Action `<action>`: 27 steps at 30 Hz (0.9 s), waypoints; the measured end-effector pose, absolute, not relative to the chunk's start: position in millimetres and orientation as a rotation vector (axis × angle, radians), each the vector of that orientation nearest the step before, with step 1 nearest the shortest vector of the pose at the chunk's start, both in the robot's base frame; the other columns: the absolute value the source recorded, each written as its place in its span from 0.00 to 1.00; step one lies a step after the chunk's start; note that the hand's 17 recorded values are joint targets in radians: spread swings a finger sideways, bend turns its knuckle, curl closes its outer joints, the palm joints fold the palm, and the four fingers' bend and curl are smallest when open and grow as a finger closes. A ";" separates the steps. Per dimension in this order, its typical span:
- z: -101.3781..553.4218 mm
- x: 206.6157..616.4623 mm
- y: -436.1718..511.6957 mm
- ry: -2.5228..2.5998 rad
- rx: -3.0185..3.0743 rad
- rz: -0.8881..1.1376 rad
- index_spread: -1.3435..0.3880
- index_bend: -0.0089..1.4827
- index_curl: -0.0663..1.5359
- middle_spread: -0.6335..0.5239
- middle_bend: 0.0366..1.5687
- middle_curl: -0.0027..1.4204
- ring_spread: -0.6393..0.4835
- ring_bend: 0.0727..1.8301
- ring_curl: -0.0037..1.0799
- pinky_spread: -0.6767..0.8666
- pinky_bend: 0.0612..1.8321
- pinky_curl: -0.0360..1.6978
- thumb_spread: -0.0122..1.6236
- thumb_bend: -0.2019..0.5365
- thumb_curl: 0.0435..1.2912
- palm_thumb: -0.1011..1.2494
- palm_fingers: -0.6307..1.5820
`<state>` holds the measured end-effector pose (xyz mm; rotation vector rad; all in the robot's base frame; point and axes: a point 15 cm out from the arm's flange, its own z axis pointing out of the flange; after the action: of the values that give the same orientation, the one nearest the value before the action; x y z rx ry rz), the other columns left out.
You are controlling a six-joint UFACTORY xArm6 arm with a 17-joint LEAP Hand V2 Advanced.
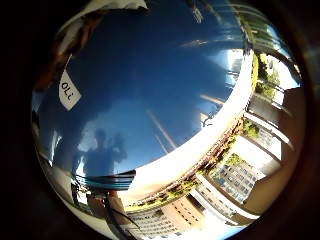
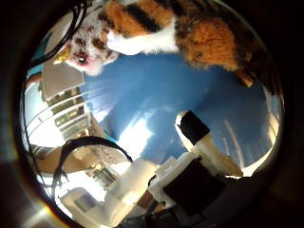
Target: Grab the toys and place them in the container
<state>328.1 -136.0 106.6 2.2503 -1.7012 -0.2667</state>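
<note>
In the right thumb side palm view, an orange, white and black plush toy point(image 2: 180, 33) lies on the glossy blue surface of the table point(image 2: 161, 95). Its spotted grey head has a pink mouth point(image 2: 87, 47). My hand's white and black fingers point(image 2: 190, 161) reach over the blue surface, away from the toy, relaxed and with nothing between them. In the right little finger side palm view the blue table surface point(image 1: 150, 90) fills most of the picture, close to the palm, with a pale rim point(image 1: 215, 140).
A white label point(image 1: 68, 92) is stuck on the blue surface. Beyond the table's rim are buildings and trees outside. The buildings also show in the right thumb side palm view point(image 2: 62, 109).
</note>
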 end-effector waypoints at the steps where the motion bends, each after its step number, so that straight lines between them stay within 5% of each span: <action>1: 109.3 331.2 -139.0 -1.699 2.240 -0.245 0.76 0.11 0.19 0.58 0.09 0.23 0.77 0.16 0.31 0.65 0.24 0.16 0.68 0.24 0.25 0.52 0.33; 4: 114.1 340.8 -141.4 -1.707 2.233 -0.215 0.78 0.11 0.19 0.58 0.10 0.23 0.76 0.17 0.31 0.64 0.24 0.16 0.68 0.24 0.25 0.53 0.35; 8: 114.1 350.9 -136.9 -1.707 2.237 -0.195 0.76 0.09 0.18 0.52 0.18 0.26 0.74 0.27 0.34 0.63 0.27 0.15 0.67 0.25 0.26 0.58 0.51; 12: 124.5 366.1 -135.5 -1.685 2.248 -0.151 0.68 0.08 0.14 0.46 0.34 0.35 0.70 0.47 0.46 0.64 0.40 0.20 0.66 0.26 0.29 0.64 0.70; 17: 139.2 374.9 -138.0 -1.635 2.194 -0.164 0.58 0.13 0.09 0.39 0.52 0.49 0.61 0.64 0.61 0.63 0.50 0.27 0.64 0.26 0.33 0.71 0.72; 27: 217.2 382.4 -150.5 -1.609 2.034 -0.288 0.40 0.29 0.03 0.33 0.65 0.65 0.51 0.69 0.72 0.59 0.73 0.41 0.63 0.30 0.45 0.83 0.75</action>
<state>382.4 -150.5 217.2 2.0340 -1.6086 -0.2882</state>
